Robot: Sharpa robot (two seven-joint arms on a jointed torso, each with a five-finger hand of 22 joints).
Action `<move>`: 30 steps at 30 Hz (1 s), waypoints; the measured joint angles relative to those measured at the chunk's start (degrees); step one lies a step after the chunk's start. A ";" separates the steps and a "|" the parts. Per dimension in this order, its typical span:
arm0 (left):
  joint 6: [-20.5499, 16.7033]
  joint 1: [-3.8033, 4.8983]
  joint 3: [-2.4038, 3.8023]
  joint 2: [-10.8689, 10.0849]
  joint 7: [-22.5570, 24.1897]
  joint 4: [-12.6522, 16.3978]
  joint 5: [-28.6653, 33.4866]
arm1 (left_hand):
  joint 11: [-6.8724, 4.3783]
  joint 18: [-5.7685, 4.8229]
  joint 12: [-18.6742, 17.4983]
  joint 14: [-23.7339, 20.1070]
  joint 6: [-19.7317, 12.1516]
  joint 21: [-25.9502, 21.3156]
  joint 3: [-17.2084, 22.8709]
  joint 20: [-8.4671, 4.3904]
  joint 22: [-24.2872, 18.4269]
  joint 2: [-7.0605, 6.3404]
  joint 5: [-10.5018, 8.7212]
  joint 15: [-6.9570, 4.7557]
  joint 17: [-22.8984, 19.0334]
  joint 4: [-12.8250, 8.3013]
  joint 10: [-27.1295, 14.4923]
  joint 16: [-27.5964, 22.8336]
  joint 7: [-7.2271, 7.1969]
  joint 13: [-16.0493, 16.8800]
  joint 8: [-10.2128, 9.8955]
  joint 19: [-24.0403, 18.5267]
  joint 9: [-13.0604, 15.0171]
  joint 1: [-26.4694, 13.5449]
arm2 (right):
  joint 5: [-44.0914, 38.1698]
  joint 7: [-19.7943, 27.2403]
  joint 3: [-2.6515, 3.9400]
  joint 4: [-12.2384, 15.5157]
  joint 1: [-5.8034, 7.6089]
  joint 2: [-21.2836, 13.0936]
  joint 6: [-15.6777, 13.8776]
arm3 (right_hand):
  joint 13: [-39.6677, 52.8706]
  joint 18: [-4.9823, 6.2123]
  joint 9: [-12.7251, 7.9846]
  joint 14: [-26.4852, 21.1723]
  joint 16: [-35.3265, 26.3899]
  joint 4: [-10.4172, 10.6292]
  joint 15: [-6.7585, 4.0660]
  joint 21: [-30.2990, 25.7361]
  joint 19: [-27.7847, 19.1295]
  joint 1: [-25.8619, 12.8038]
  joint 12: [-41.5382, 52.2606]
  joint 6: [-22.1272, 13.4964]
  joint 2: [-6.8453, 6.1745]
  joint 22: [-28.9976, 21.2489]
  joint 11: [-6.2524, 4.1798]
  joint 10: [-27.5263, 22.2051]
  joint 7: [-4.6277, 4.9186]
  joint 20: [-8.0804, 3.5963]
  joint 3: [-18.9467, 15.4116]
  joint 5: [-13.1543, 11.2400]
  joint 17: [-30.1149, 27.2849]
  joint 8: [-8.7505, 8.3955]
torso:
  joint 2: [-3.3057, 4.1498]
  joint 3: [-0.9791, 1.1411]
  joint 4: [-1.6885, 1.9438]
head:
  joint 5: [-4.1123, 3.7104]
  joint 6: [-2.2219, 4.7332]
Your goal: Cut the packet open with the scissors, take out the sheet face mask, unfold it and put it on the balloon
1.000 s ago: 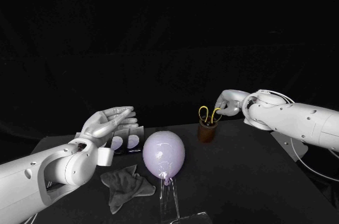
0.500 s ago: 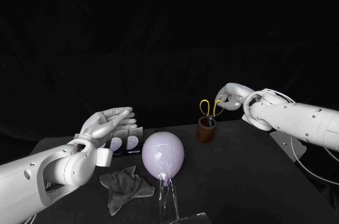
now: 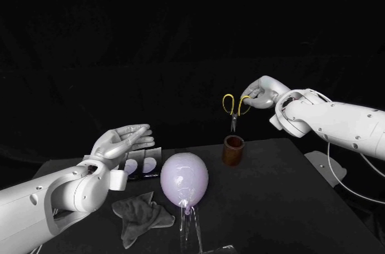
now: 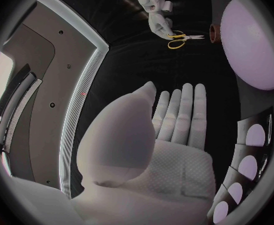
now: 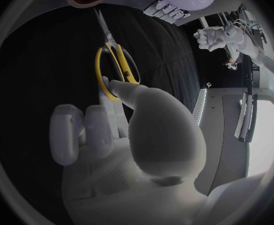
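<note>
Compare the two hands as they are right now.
The right hand pinches the scissors by their yellow handles, blades hanging down. The left hand holds nothing, its fingers stretched straight. The right hand is high above the cup, while the left hand sits about as high, near the packets. Both are light grey hands on white arms.

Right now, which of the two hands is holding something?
The right hand, pinching the yellow scissors above the brown cup. The left hand holds nothing.
</note>
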 measured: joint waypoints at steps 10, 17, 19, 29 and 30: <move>1.75 0.00 0.00 3.64 0.00 -5.16 -0.36 | -0.01 -0.02 -1.49 -4.03 -0.02 -4.28 -0.18 1.45 -2.51 -1.84 0.00 1.09 -0.87 -0.18 0.41 -3.92 0.04 -0.06 -1.46 -5.70 -0.46 -0.02 | 10.84 -3.16 0.04 3.14 1.99 4.57 -4.39 | 0.14 -0.04 0.71 0.00 -0.01 -0.04 0.01 -0.02 -0.01 -0.62 -0.12 -0.47 0.00 0.01 0.18 0.22 0.05 0.00 0.52 0.24 -0.58 0.36 | -0.29 -0.21 0.02 | 0.76 0.62; 3.03 0.10 0.05 6.92 -0.03 -9.84 -1.36 | 1.55 -2.19 -1.70 -12.31 -2.84 -6.76 -2.13 1.44 -3.59 -2.29 0.00 2.86 -3.28 -0.33 -3.51 -8.65 -0.32 -0.15 -3.20 -9.39 -1.00 -0.47 | 16.94 -4.88 -0.12 2.27 1.66 10.49 -7.17 | 0.29 -0.07 0.97 -0.01 -0.05 -0.16 0.02 -0.03 -0.01 -0.85 -0.21 -0.48 -0.08 0.04 0.09 0.31 0.05 0.00 0.64 0.26 -1.27 0.67 | -0.23 -0.39 0.16 | 1.41 0.73; 3.29 0.25 0.07 7.88 -0.12 -10.91 -1.71 | 1.59 -2.19 -1.70 -14.95 -3.42 -7.56 -2.48 1.48 -3.73 -2.29 0.00 3.09 -4.13 -0.40 -4.50 -9.75 -0.52 -0.15 -3.51 -11.08 -1.10 -0.47 | 18.19 -5.22 -0.14 1.72 1.47 12.09 -7.95 | 0.30 -0.09 1.07 -0.01 -0.05 -0.27 0.02 -0.03 -0.01 -0.92 -0.22 -0.49 -0.15 0.04 0.09 0.31 0.04 0.00 0.74 0.26 -1.32 0.69 | -0.19 -0.43 0.23 | 1.65 0.60; 4.20 0.60 0.11 13.25 -0.81 -16.83 -3.11 | 1.74 -2.19 -1.70 -15.25 -4.44 -7.57 -2.66 1.45 -3.72 -2.29 0.00 3.15 -4.30 -0.53 -4.90 -9.77 -0.58 -0.14 -3.98 -11.23 -1.29 -0.48 | 21.94 -5.76 -0.16 -1.08 0.36 18.62 -10.44 | 0.38 -0.41 1.34 -0.01 -0.06 -0.25 0.02 -0.03 -0.02 -1.29 -0.33 -0.76 -0.08 0.03 0.09 0.31 -0.07 0.01 1.04 0.23 -1.68 0.98 | -0.25 -0.55 0.34 | 2.94 0.65; 4.30 0.61 0.11 13.82 -0.90 -17.53 -3.19 | 1.74 -2.19 -1.70 -15.25 -5.58 -8.01 -3.06 1.50 -3.73 -2.29 0.00 3.15 -4.38 -0.45 -5.60 -10.00 -0.69 -0.14 -4.49 -12.05 -1.51 -0.48 | 22.17 -5.76 -0.15 -1.23 0.27 19.10 -10.58 | 0.38 -0.41 1.42 -0.01 -0.06 -0.32 0.02 -0.04 -0.02 -1.36 -0.34 -0.76 -0.16 0.03 0.09 0.31 -0.07 0.01 1.11 0.23 -1.71 0.99 | -0.25 -0.55 0.34 | 3.07 0.72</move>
